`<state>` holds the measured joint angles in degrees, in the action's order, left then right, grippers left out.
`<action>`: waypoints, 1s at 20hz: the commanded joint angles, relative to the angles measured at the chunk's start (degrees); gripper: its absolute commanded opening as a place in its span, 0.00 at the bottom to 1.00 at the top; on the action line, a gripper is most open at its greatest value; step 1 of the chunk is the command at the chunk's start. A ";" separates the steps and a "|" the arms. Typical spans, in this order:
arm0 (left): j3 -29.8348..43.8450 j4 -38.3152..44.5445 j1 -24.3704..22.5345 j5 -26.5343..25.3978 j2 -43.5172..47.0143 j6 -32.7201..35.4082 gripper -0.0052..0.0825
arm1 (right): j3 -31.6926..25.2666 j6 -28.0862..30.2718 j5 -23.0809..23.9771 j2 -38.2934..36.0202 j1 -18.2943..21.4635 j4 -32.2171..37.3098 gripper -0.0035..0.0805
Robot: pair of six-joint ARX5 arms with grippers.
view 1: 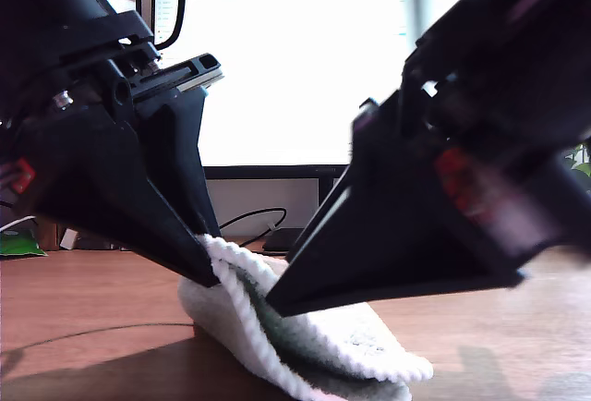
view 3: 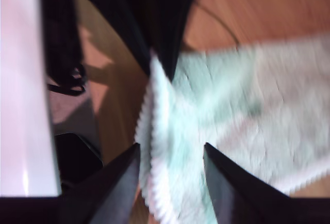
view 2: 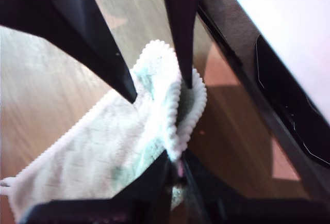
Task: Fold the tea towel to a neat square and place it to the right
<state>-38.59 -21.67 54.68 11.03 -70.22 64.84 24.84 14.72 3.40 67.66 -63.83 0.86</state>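
The tea towel (view 1: 360, 346) lies nearest the exterior camera, low and middle in that view. It is doubled into a thick roll on the wooden surface (view 1: 92, 299), with one scalloped edge lifted off it.

My first end effector (view 2: 172, 164) comes in from the exterior view's right. Its jaws are pressed together on that raised edge, and the cloth bunches where they meet.

My second end effector (view 3: 170, 149) comes in from the exterior view's left. Its jaws are spread and straddle the same ridge of towel without clamping it.

Judging by this, you are mid-fold: one layer is over, but the shape is a loose lump, not a square.

For the next move, bring the spread jaws together on the edge beside the first grip. Then carry both corners over evenly, so the layers land flush.

Behind the arms stand a bright monitor (view 1: 295, 68) and a dark cable (view 1: 249, 216).
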 commanded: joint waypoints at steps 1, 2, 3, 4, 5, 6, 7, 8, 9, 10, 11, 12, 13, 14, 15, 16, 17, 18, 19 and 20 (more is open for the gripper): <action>-1.40 0.22 0.17 0.48 0.04 -0.61 0.03 | -0.35 -2.40 -0.31 1.44 -0.31 -0.22 0.49; -1.84 0.20 -0.02 0.48 0.04 -0.90 0.03 | -0.35 -3.54 -0.42 1.86 -0.57 -0.22 0.49; -2.05 0.22 -0.17 0.50 0.04 -1.46 0.03 | -0.35 -4.55 -0.42 1.95 -0.90 -0.26 0.49; -2.12 0.17 -0.17 0.50 0.04 -1.51 0.03 | -0.35 -4.68 -0.35 1.95 -1.11 -0.28 0.49; -2.16 0.15 -0.17 0.48 0.04 -1.77 0.03 | -0.35 -4.66 -0.20 1.95 -1.14 -0.33 0.49; -2.16 0.11 -0.17 0.46 0.07 -1.92 0.03 | -0.35 -4.42 0.26 2.29 -1.14 -0.37 0.49; -2.21 -0.02 -0.17 0.48 0.09 -1.92 0.03 | -0.35 -4.42 0.48 2.82 -1.14 -0.55 0.49; -2.27 -0.04 -0.17 0.50 0.09 -2.03 0.03 | -0.35 -4.26 1.16 3.45 -1.14 -0.87 0.48; -2.58 -0.33 -0.17 0.52 0.09 -2.12 0.03 | -0.35 -4.17 1.92 4.09 -1.14 -1.20 0.48; -3.04 -0.92 -0.17 0.50 0.11 -2.54 0.03 | -0.35 -3.80 2.67 4.85 -1.14 -1.55 0.48; -3.52 -1.53 -0.17 0.52 0.11 -2.84 0.03 | -0.35 -3.72 3.82 5.66 -1.14 -1.62 0.46; -4.07 -2.27 -0.17 0.52 0.13 -3.32 0.03 | -0.35 -3.74 5.05 6.21 -1.14 -1.53 0.43; -4.59 -2.95 -0.17 0.52 0.13 -3.37 0.03 | -0.35 -3.30 5.70 6.62 -1.14 -1.07 0.39; -5.03 -3.32 -0.17 0.55 0.13 -3.39 0.03 | -0.35 -2.34 6.14 6.73 -1.14 -0.66 0.35; -5.42 -3.67 -0.17 0.55 0.13 -3.39 0.03 | -0.35 -2.29 6.21 6.73 -1.14 -0.24 0.30; -5.55 -3.74 -0.17 0.55 0.13 -3.37 0.03 | -0.31 -2.27 6.21 6.73 -1.14 -0.13 0.27; -5.57 -4.02 -0.17 0.55 0.13 -3.37 0.03 | -0.24 -2.12 6.25 6.73 -1.14 -0.04 0.25; -5.57 -4.39 -0.17 0.55 0.13 -3.37 0.03 | -0.11 -1.79 6.23 6.73 -1.14 -0.07 0.22; -5.57 -4.57 -0.17 0.55 0.13 -3.37 0.03 | 0.09 -0.76 6.21 6.73 -1.14 -0.07 0.19; -5.57 -4.57 -0.17 0.55 0.13 -3.37 0.03 | 0.35 -0.76 6.19 6.73 -1.14 -0.13 0.13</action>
<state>-44.36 -26.48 54.61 11.07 -70.22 61.84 24.84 13.61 9.50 74.26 -64.62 0.40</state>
